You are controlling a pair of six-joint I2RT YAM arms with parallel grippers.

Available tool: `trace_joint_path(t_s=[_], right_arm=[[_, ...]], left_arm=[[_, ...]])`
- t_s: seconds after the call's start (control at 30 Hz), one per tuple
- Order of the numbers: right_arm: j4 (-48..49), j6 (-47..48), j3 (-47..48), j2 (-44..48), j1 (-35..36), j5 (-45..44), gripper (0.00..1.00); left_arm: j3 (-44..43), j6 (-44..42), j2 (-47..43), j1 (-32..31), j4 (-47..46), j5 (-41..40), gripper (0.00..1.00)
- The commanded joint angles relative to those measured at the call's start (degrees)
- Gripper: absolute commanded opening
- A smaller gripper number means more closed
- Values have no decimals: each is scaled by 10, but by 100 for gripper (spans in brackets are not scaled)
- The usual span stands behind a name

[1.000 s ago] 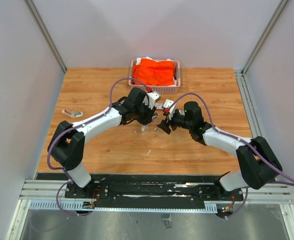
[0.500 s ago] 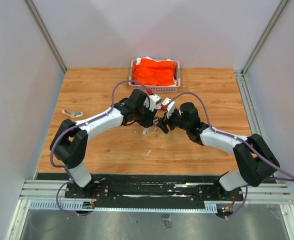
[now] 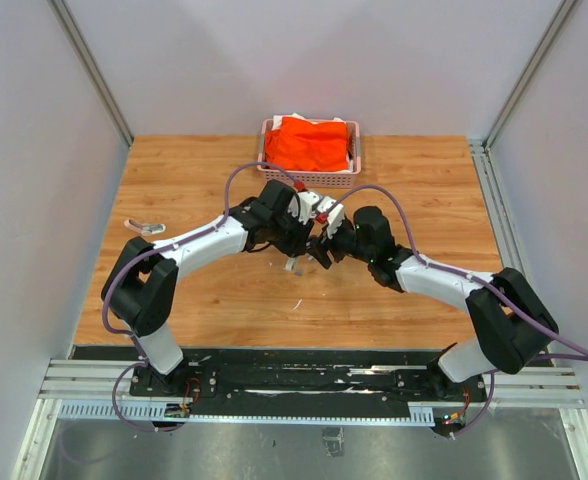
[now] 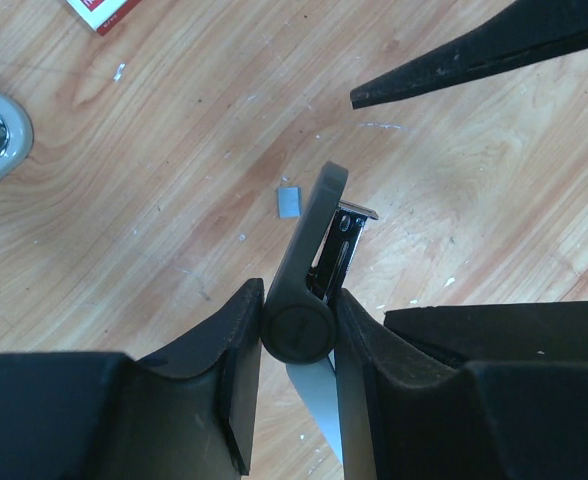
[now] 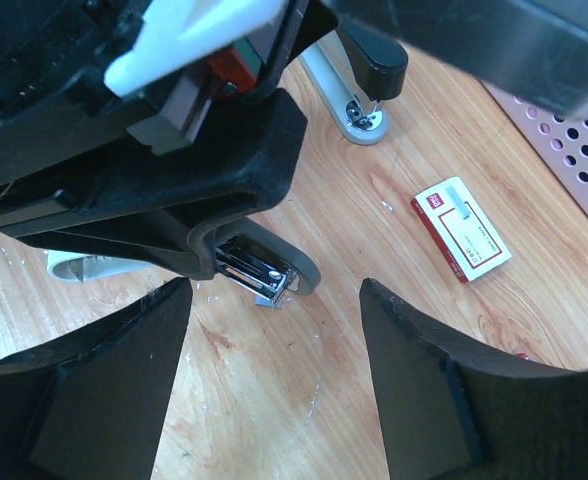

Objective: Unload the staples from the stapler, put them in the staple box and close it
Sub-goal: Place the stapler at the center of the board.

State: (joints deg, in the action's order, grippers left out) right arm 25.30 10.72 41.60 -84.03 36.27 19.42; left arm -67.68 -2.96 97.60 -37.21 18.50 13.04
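My left gripper (image 3: 296,238) is shut on the hinge end of a dark grey stapler (image 4: 311,262), held just above the table. Its chrome magazine (image 5: 257,270) shows at the front under the lifted cover, and its pale base (image 5: 82,265) hangs below. A short grey strip of staples (image 4: 289,201) lies on the wood under the stapler's nose, with tiny pale bits scattered round it. My right gripper (image 5: 274,375) is open, with nothing between its fingers. It faces the stapler's front end from the right, and one fingertip (image 4: 454,65) reaches into the left wrist view.
A second stapler (image 5: 362,80) lies on the table behind the held one. A small white box with a red label (image 5: 461,228) sits to its right. A pink basket (image 3: 310,181) with orange cloth (image 3: 309,143) stands at the back. A small silvery object (image 3: 144,226) lies far left.
My right gripper has barely moved, staying open. The left gripper has barely moved, still holding the stapler.
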Motion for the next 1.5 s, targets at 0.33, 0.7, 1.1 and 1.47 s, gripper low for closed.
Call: trace_joint_path(t_s=[0.33, 0.7, 1.1, 1.47], right_arm=[[-38, 72, 12, 47, -25, 51, 70], [-91, 216, -5, 88, -69, 271, 67], [-192, 194, 50, 52, -84, 411, 61], [-257, 83, 114, -20, -108, 456, 43]], left_arm=[[-5, -58, 0, 36, 18, 30, 0], [-21, -127, -13, 76, 126, 222, 0], [-15, -174, -18, 75, 177, 378, 0], [-11, -184, -29, 76, 180, 387, 0]])
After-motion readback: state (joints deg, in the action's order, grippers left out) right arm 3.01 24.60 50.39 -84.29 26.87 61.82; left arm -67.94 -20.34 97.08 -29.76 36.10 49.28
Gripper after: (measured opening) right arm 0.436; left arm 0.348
